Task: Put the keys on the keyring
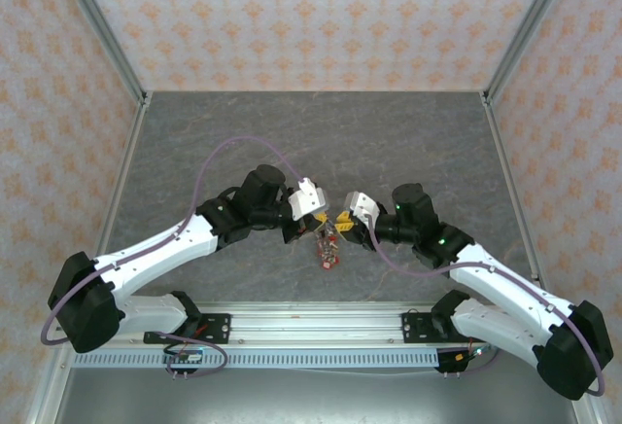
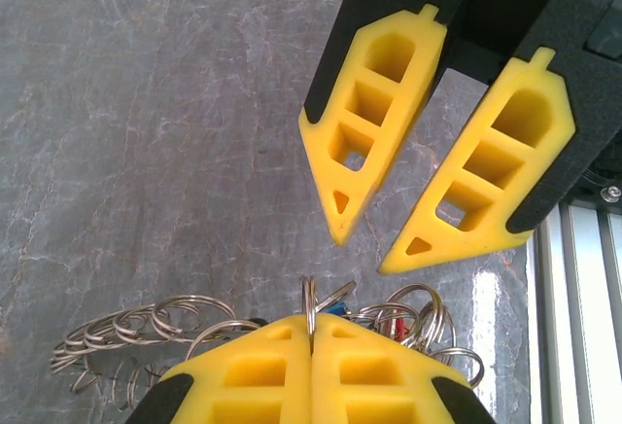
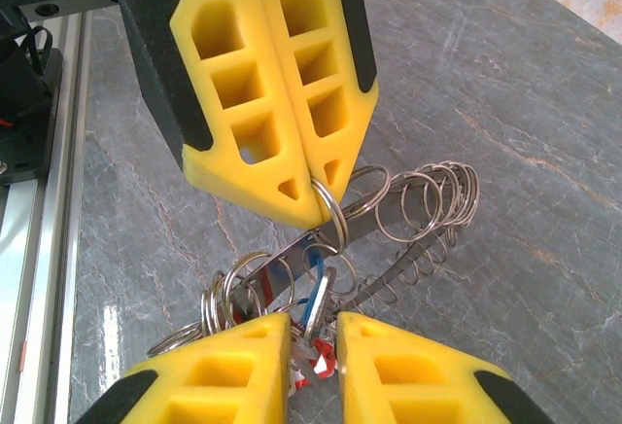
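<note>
Top external view has both arms bent inward so their heads meet over the middle of the grey table (image 1: 292,132), the left gripper (image 1: 317,218) and right gripper (image 1: 343,223) nearly nose to nose. A small cluster of keys (image 1: 328,247) hangs just below and between them. From the left wrist, that arm's own yellow fingers (image 2: 253,375) are pressed flat together, and a thin metal loop of the keyring (image 2: 146,332) stands up from the seam between them. The rest of it – a tangle of small steel rings – trails off to the left, low over the table. Opposite, the right gripper's fingers (image 2: 374,103) point down at the bundle with a clear gap between their tips, touching nothing. The right wrist view agrees: the left gripper (image 3: 316,212) is clamped on one ring at its very tip, with the keyring (image 3: 428,205) strung out beneath it. The right arm's own fingers (image 3: 238,371) stand apart – a silver loop and red and blue tags of the keys (image 3: 313,361) sit in the gap, and I cannot tell whether they touch either pad.
</note>
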{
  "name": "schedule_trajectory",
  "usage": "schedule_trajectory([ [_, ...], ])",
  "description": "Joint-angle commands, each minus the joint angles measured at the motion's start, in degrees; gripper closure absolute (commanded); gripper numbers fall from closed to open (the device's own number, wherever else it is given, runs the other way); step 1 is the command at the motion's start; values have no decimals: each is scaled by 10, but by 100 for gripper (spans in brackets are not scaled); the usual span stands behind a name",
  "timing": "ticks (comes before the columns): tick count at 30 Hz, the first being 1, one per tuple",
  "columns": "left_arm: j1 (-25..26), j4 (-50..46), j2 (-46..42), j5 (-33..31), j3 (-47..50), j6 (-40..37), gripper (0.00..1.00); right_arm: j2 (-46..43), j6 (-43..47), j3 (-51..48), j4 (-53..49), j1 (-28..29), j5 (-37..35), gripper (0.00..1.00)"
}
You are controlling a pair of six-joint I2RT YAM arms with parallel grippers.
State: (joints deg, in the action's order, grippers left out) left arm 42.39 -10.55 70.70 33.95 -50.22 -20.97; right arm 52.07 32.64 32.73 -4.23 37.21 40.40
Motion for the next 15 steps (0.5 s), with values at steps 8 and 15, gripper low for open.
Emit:
schedule_trajectory([
  [8,10,0,-4,-4,-25,-10,100,23,37,50,-36,5,-6,80],
  [15,15,2,0,-2,-30,-7,100,34,5,41,14,8,22,80],
])
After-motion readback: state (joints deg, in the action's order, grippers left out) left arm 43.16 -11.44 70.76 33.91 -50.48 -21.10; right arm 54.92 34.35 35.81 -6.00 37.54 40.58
